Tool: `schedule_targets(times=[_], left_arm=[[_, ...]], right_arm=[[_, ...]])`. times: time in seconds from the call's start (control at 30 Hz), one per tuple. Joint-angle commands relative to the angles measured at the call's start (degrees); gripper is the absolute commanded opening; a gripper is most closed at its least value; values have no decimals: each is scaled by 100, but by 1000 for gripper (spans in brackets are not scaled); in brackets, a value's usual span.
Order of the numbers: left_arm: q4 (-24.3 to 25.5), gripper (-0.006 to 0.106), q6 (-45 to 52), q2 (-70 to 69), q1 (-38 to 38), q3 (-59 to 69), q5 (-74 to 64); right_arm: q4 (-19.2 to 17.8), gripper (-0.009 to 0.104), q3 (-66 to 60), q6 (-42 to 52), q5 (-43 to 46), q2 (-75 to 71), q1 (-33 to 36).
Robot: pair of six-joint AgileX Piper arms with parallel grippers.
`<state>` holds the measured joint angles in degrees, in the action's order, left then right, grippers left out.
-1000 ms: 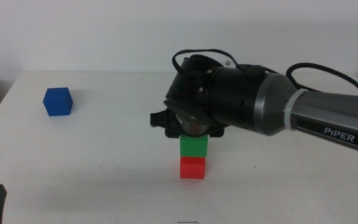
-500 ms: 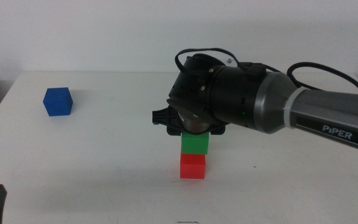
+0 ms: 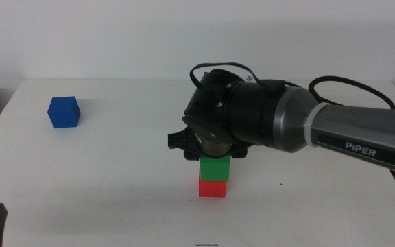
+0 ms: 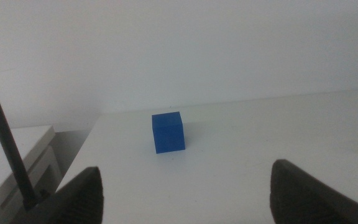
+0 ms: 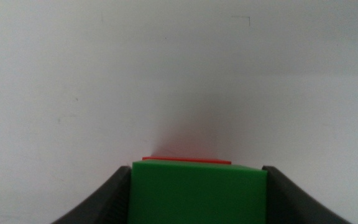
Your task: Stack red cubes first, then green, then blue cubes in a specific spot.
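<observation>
The right end effector (image 3: 214, 155) is gripping the green cube (image 3: 214, 169), seating it on the red cube (image 3: 213, 188); next, releasing squarely matters, the blue cube (image 3: 64, 112) waiting far left

green cube (image 3: 214, 169) top behind right gripper (image 3: 214, 155)

Middle view overlooks the table (image 3: 115, 137); wrist views sit low, close
</observation>
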<state>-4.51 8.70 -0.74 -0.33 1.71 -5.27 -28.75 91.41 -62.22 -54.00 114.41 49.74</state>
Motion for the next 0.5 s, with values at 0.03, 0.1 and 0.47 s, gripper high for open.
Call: schedule_targets(times=[0.03,0.1,0.47], left_arm=[[-26,90,-58,-116,-12,-19,472],[-26,90,-58,-116,-12,-19,472],[-26,90,-58,-116,-12,-19,472]], right_arm=[[-219,-1,124,67,86,-319,-23],[-229,-1,124,60,148,-310,-28],[-229,55,124,60,234,-236,-28]])
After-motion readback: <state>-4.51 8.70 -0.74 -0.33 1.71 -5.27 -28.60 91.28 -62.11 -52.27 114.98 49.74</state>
